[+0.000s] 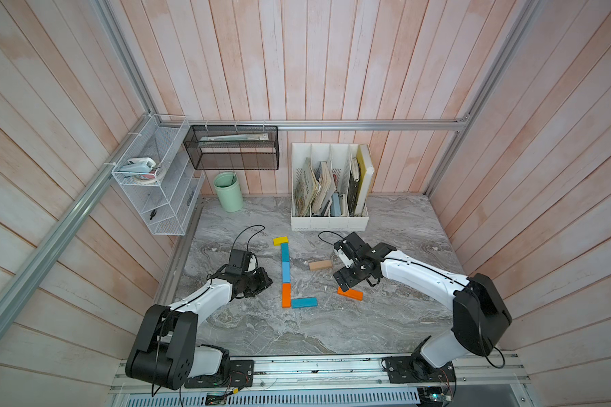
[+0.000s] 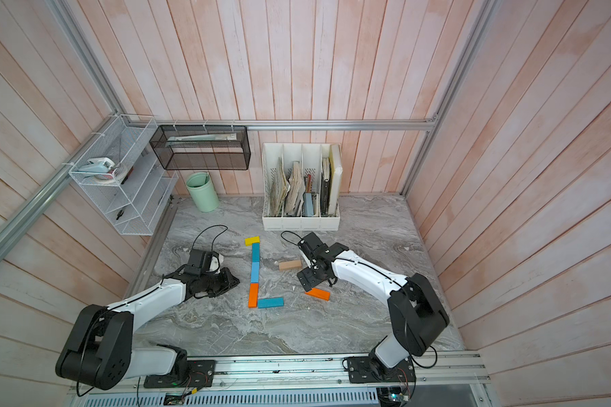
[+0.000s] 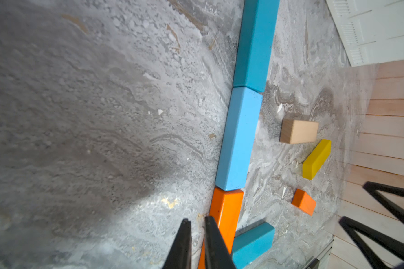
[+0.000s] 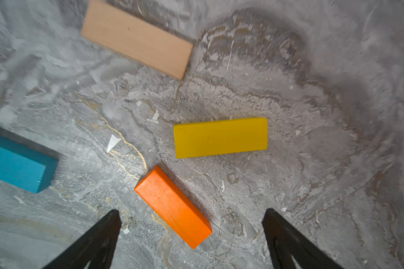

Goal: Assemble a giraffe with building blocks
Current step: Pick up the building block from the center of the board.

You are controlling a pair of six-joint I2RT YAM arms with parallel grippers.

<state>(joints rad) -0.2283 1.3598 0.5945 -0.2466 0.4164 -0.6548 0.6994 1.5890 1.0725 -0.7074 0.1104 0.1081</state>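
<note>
My right gripper (image 4: 191,211) hangs with its jaws spread wide and empty over the loose orange block (image 4: 173,206). The block lies skewed to the jaws and near the yellow block (image 4: 221,137), so I reckon closing as it stands could twist it or nudge its neighbour. The half-built giraffe (image 1: 285,271) lies flat in the middle of the table (image 1: 332,327), and my left gripper (image 3: 197,220), nearly closed on nothing, sits right beside its orange neck piece (image 3: 226,209), where a careless swing could knock the line crooked.

Even soft light, blurred wrist-view edges
</note>
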